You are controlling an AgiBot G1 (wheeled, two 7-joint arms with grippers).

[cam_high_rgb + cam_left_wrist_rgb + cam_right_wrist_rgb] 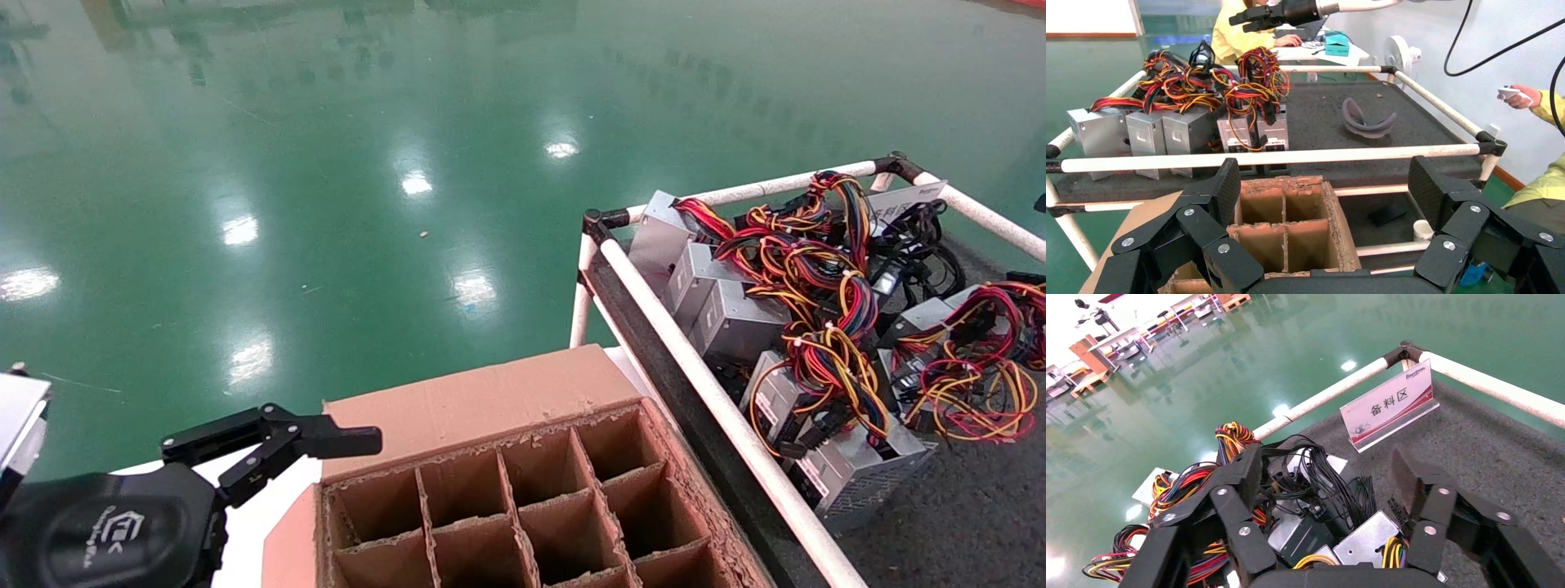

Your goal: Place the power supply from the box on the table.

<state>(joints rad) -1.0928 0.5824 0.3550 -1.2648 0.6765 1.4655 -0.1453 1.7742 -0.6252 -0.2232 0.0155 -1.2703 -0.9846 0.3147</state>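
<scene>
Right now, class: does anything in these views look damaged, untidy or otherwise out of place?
The box has ragged, crumbling divider edges, and its visible cells are empty. On the table, the power supplies lie jumbled with their wires tangled together. A loose grey curved piece lies alone on the dark surface.

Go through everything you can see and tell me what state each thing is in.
box: open, the divider cells in view empty
power supplies: piled on the table, wires tangled
table: holds the pile
left tool: open, empty, over the box
right tool: open, empty, above the pile
sign: upright on the table
</scene>
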